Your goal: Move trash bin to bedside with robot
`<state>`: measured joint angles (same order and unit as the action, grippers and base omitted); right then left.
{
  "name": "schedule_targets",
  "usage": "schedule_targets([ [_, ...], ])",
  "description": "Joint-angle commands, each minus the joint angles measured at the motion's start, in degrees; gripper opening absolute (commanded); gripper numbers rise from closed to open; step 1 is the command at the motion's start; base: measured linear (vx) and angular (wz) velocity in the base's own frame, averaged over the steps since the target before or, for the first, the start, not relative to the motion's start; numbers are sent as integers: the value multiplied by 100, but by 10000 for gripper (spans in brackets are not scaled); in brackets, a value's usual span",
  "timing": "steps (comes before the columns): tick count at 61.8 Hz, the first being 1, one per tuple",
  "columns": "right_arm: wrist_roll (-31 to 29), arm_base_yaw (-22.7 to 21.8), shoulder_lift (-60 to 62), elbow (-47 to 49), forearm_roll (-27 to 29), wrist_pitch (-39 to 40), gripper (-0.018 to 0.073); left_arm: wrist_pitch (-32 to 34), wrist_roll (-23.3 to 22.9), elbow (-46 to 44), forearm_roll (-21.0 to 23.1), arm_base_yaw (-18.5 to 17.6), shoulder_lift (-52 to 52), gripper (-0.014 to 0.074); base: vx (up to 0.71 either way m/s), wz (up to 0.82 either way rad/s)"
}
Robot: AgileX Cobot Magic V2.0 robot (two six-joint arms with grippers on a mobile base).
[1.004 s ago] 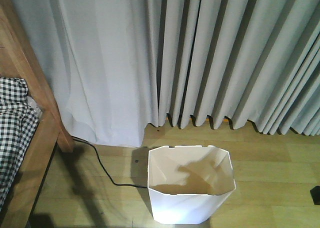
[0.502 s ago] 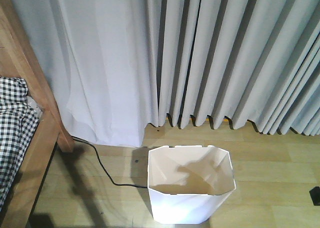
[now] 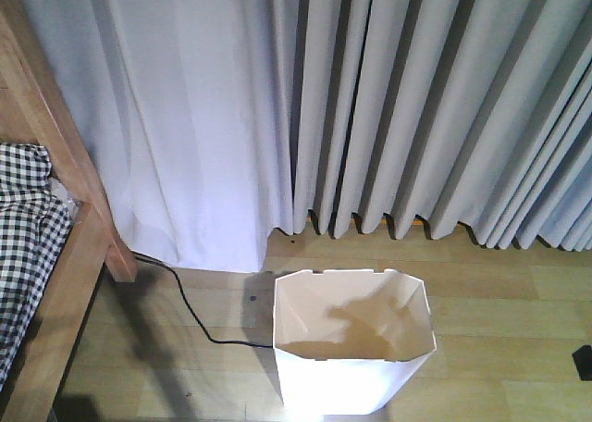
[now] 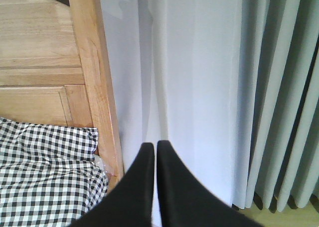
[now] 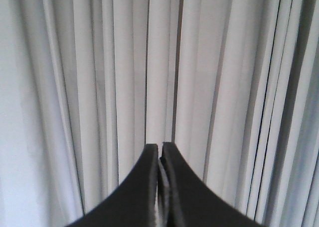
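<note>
The trash bin (image 3: 353, 341) stands upright on the wooden floor (image 3: 499, 302) in front of the grey curtain (image 3: 407, 107), well apart from the bed (image 3: 42, 255), whose light-brown frame and black-and-white checked bedding (image 3: 23, 228) fill the left edge of the front view. A black cable (image 3: 190, 311) trails across the floor between bed and bin.

The bin looks empty, its cream interior bare, and its white walls look thin, so it is probably very light and somewhat flexible. The smooth plastic is likely slippery, and the downward taper gives the outer sides little to catch on. The open rim seems the best place to hold: one finger inside, one outside a flat wall, pinched gently so the wall does not buckle. Being light, it could also tip or skid if nudged.

The left end effector (image 4: 151, 146) points at the bedpost and curtain, fingertips nearly touching, holding nothing. The right end effector (image 5: 160, 147) faces the curtain, likewise closed and empty.
</note>
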<state>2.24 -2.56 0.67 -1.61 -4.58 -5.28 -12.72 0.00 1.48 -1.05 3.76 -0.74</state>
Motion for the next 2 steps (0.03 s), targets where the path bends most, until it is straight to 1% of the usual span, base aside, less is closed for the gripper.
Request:
schedule_targets([
  [1, -19, -7, 67, -39, -17, 411, -9, 404, 0, 108, 24, 2, -85, -6, 0, 0],
  [2, -19, -7, 67, -39, -17, 411, -9, 404, 0, 108, 24, 2, -85, -6, 0, 0],
])
